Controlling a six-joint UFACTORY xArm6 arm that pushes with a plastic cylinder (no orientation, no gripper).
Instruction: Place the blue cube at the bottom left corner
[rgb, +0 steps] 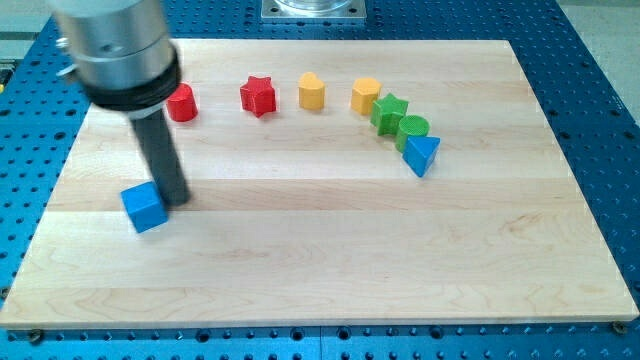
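The blue cube lies on the wooden board at the view's left, about midway down. My tip stands right beside the cube's right upper side, touching or nearly touching it. The rod rises from there to the arm's grey body at the view's top left. The board's bottom left corner is well below and left of the cube.
Along the view's top lie a red cylinder, a red star, a yellow heart-like block, another yellow block, a green star, a green cylinder and a blue triangle.
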